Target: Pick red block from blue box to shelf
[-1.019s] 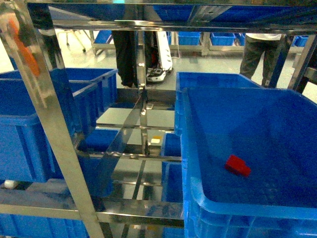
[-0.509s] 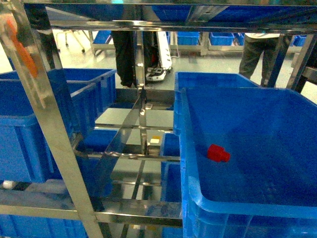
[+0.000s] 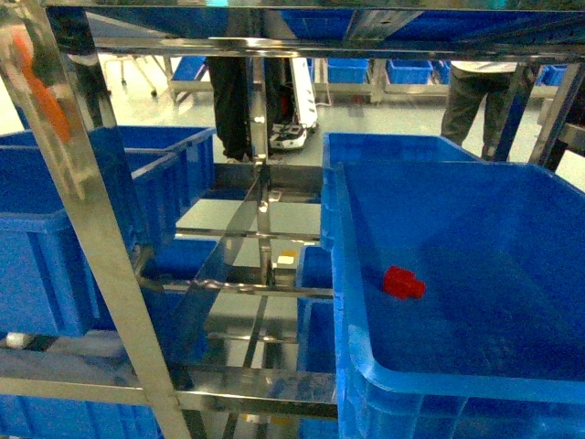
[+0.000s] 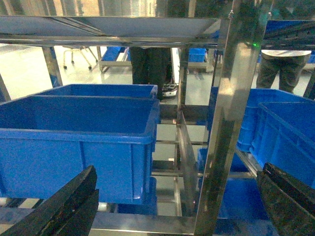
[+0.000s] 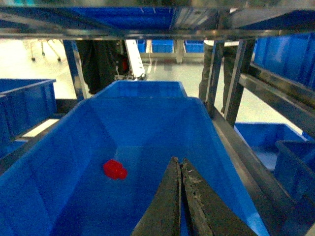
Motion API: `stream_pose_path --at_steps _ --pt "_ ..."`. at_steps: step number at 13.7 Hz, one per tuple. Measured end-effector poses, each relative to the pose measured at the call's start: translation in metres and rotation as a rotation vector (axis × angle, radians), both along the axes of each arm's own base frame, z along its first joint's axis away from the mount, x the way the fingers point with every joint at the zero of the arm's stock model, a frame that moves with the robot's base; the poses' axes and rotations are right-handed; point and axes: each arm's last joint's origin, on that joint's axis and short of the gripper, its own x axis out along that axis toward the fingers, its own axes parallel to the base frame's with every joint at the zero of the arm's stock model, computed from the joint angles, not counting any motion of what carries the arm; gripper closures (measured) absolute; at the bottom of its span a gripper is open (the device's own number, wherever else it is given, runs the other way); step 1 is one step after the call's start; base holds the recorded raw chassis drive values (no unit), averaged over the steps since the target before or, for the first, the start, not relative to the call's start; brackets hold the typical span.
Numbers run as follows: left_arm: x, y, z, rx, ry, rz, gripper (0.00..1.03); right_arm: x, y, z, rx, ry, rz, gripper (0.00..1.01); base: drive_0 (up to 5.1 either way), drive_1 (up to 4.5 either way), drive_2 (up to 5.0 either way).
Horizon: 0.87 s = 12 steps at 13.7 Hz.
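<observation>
Red block point(image 3: 403, 283) (glossy, studded) on crate point(image 3: 548, 384) floor; right gripper point(image 5: 180, 169) closed, empty; left gripper point(image 4: 177, 196) wide apart.

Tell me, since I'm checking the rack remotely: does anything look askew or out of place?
Only the small red plastic brick, lying tipped on its side, alone on the floor of a dark blue crate.

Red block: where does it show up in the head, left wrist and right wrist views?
Head: red block lies on the floor of the big blue crate, right of centre.
Left wrist: not in it.
Right wrist: red block left of centre, ahead of the shut right gripper.
Shared landmark: the shelf uprights.
</observation>
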Motion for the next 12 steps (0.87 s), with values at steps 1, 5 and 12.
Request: stream_pose_path --at_steps 1,5,12 --pt "0.0 0.0 0.0 0.0 0.0 0.0 0.05 -0.003 0.0 0.002 0.0 -0.014 0.0 0.99 0.0 0.0 0.0" --pt "0.0 0.0 0.0 0.0 0.0 0.0 0.05 -0.016 0.0 0.007 0.0 -0.027 0.0 0.99 0.0 0.0 0.0" --pt "0.0 0.0 0.0 0.0 0.0 0.0 0.05 -0.029 0.0 0.007 0.0 -0.031 0.0 0.99 0.0 0.0 0.0"
